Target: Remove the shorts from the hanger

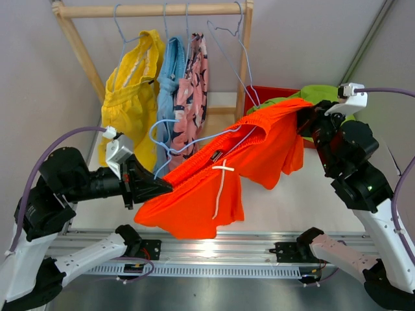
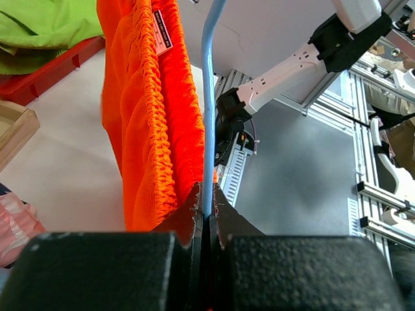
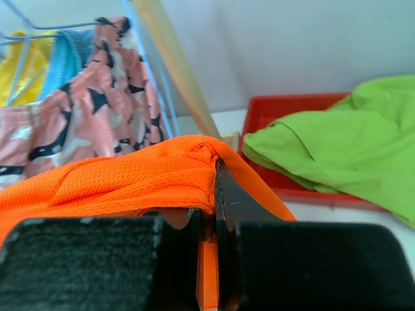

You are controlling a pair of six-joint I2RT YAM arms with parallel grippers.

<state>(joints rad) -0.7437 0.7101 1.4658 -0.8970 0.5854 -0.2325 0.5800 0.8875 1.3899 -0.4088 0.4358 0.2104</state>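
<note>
Top external: before the rack (image 1: 155, 10), left jaws clamped shut on blue hanger (image 2: 209, 97); right jaws shut on orange shorts (image 1: 194, 194).

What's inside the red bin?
Lime green shorts lie in the red bin, spilling over its rim. Anything beneath them is covered.

The orange shorts (image 1: 220, 175) span the middle of the desk (image 1: 285, 207), barring passage. Hanging shorts (image 1: 170, 84) on the rack (image 1: 149, 10) crowd 11 o'clock, a red bin (image 1: 272, 92) 1 o'clock. Bare desk lies open at 5 o'clock.
</note>
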